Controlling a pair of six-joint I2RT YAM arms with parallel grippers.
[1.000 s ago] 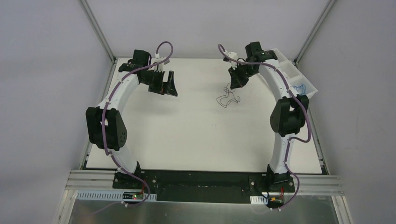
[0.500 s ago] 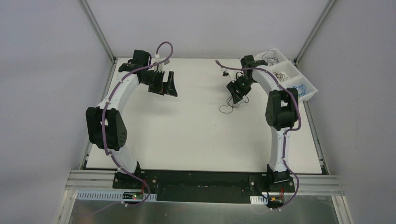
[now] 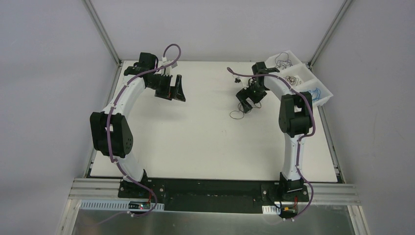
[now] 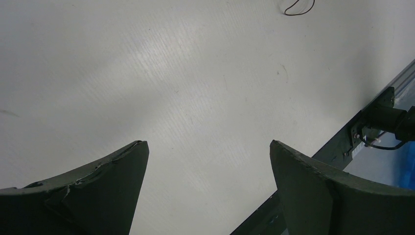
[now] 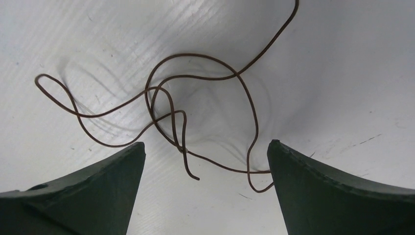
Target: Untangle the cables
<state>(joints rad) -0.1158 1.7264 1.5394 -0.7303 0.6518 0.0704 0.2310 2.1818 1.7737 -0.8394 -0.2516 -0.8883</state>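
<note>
A hair-thin brown cable [image 5: 237, 73] lies in loose, crossing loops on the white, faintly ribbed bench [image 5: 342, 58], toward 1 o'clock from its middle. The right gripper [image 5: 205, 143] hangs over it, its dark wedge-shaped fingers [image 5: 73, 196] spread wide and pinching nothing. At 2 o'clock a white compartmented tray [image 3: 327, 93] holds dark curls [image 3: 283, 61] and a blue cable [image 3: 315, 91]. The left gripper [image 4: 208, 142], at 11 o'clock, is likewise spread and empty.
</note>
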